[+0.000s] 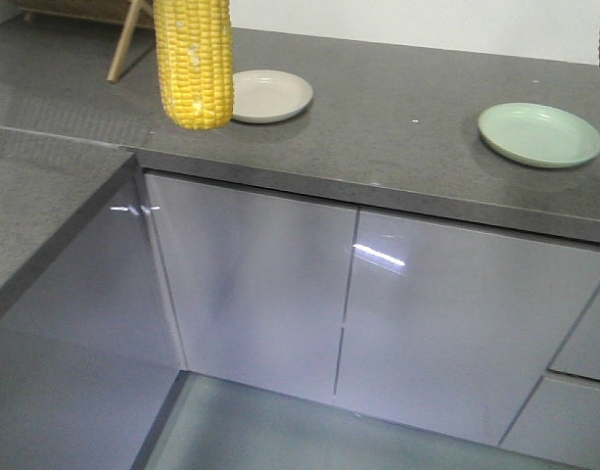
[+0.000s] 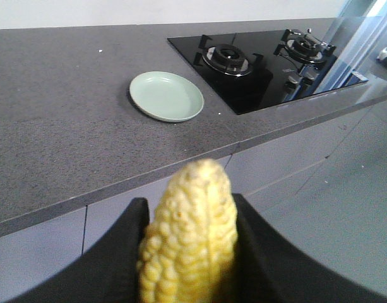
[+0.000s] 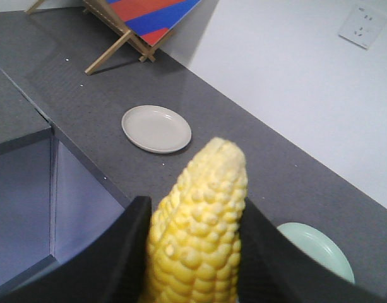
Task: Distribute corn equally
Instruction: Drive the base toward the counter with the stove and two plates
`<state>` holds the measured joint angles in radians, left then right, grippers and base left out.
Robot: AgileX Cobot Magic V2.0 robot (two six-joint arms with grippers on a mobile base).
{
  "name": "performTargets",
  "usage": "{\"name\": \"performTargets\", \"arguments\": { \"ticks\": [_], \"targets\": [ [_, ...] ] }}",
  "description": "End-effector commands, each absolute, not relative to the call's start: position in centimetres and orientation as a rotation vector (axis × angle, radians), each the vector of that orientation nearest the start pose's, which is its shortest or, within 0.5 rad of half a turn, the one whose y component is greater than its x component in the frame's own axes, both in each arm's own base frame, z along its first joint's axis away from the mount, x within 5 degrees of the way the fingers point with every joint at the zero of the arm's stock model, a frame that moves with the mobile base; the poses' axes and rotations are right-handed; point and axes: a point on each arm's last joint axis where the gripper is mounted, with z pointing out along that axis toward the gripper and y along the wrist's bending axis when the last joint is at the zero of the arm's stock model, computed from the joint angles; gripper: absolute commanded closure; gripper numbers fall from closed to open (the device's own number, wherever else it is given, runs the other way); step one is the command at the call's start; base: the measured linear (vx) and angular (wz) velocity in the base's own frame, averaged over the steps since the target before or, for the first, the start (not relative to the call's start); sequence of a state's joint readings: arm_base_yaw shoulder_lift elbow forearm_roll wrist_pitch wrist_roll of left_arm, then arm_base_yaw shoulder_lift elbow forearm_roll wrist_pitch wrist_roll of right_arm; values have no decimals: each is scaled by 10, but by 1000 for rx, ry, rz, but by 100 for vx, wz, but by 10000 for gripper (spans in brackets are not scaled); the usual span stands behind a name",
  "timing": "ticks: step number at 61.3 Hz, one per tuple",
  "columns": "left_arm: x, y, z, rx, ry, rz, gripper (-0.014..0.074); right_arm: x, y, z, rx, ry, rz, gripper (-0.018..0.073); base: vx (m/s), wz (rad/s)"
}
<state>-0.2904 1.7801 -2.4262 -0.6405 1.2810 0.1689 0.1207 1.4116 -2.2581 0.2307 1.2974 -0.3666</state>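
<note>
The left gripper is closed on the left cob. Its two black fingers press the cob's flanks, and the blunt, knobbly end sticks out past them. In the left wrist view this cob hangs in the air off the front edge of the counter, touching nothing but the fingers. The right gripper is clamped the same way on the right cob, with a black finger tight on either side and the end poking out beyond them. The counter lies behind it.

In the front view the left cob hangs upright at the top left, its lower end clear of the counter. Only a sliver of the right cob shows at the top right edge.

Two plates lie flat on the counter, well apart, and both are bare. The beige plate sits toward the back on the left, near the legs of a wooden easel that holds a red and blue board. The green plate sits to the right, closer to the front edge, and in the left wrist view a black gas hob is near its far side. Neither cob touches a plate. Glossy grey cabinet doors run below the counter, and a socket is on the white wall behind it
</note>
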Motion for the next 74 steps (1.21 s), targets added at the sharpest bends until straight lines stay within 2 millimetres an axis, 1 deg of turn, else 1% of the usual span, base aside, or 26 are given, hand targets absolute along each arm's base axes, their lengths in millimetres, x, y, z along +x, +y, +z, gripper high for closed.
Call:
{"name": "performTargets", "arguments": {
  "ticks": [1, 43, 74],
  "targets": [
    [283, -141, 564, 631, 1853, -863, 603, 195, 43, 600, -539, 1790, 82, 564, -4, -34],
    [283, -141, 564, 631, 1853, -863, 603, 195, 43, 600, -539, 1790, 82, 564, -4, -32],
    [283, -141, 564, 631, 1853, -863, 603, 195, 43, 600, -539, 1790, 82, 564, 0, -9]
  ]
}}
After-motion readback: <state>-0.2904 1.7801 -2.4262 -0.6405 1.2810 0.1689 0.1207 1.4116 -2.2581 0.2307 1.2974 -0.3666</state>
